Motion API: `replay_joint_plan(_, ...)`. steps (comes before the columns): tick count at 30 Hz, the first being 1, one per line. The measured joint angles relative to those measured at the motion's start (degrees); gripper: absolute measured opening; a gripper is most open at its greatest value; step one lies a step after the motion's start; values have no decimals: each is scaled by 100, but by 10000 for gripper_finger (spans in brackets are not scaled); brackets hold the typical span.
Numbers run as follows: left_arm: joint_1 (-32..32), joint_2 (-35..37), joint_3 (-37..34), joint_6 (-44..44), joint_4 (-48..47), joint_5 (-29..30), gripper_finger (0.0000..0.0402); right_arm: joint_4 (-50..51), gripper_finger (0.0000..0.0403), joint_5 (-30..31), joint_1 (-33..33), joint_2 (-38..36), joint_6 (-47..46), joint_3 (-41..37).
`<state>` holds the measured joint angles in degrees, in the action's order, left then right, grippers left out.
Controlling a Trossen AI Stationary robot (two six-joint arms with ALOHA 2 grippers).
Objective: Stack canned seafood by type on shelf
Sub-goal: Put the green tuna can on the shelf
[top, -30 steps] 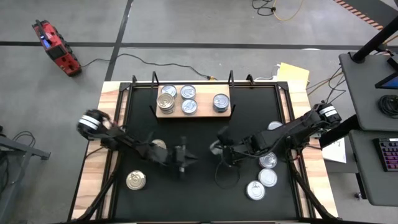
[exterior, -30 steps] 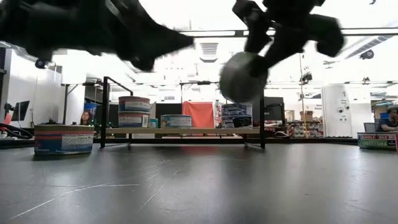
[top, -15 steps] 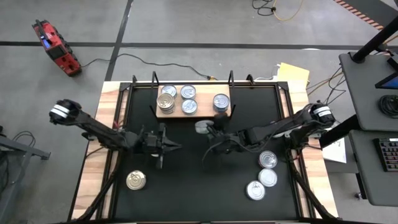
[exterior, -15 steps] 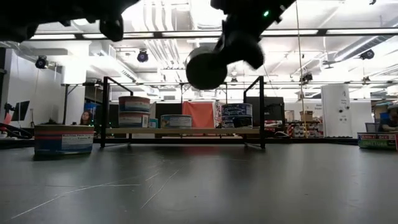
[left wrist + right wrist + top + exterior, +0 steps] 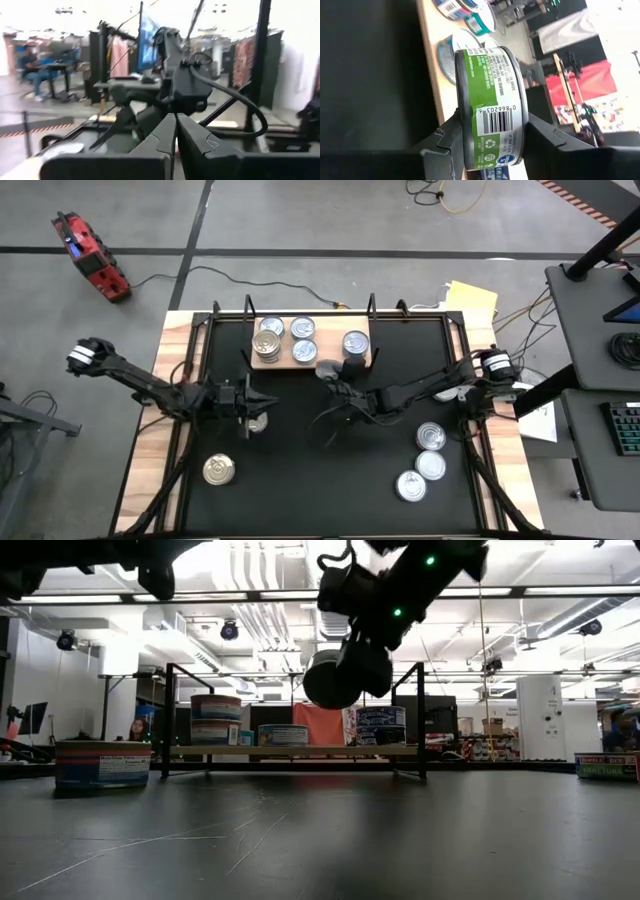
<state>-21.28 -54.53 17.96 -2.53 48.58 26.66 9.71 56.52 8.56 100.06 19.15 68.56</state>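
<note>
right gripper (image 5: pixel 330 373) clamped on a green-labelled can (image 5: pixel 492 107), held in the air just off the front edge of the shelf (image 5: pixel 285 361), left gripper (image 5: pixel 262 402) fingers pressed together, empty, over the table (image 5: pixel 330 470) near its left edge

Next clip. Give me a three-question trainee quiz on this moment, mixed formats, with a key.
1. True or false: the right gripper holds a green-labelled can.
2. The held can hangs: A) over the golden can; B) beside the shelf; C) off the table.
3. Fill in: the left gripper is ____.

Key: 1 true; 2 B; 3 shut.
</note>
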Motion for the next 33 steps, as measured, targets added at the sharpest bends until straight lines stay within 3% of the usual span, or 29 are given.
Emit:
replay_joint_plan(11,2,219,-7,-34,-630,287,0,-126,136,-318,-457,328,-174,28)
replay_joint_plan(33,2,180,-7,-146,-763,294,0,-197,136,-602,-925,568,-52,30)
